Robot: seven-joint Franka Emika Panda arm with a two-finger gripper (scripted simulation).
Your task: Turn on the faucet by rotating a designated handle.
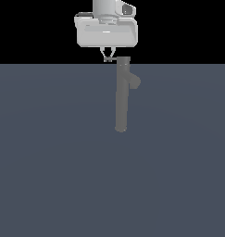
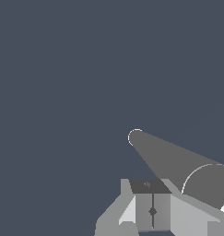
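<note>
Gripper: we see the white gripper (image 1: 108, 58) pinched nearly shut around the thin grey lever handle (image 1: 112, 59).
Faucet: tall matte grey cylindrical faucet (image 1: 121, 97) stands just right of it.

No legible text, labels, brands or numbers in either view; all surfaces render plain grey or white.

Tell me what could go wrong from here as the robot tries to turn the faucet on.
1. The pincer sits right at the thin handle, fingertips close together; such a short lever could slip out as it rotates.
2. The wide hand hangs just above the faucet top, so a small drop might knock the column.
</note>
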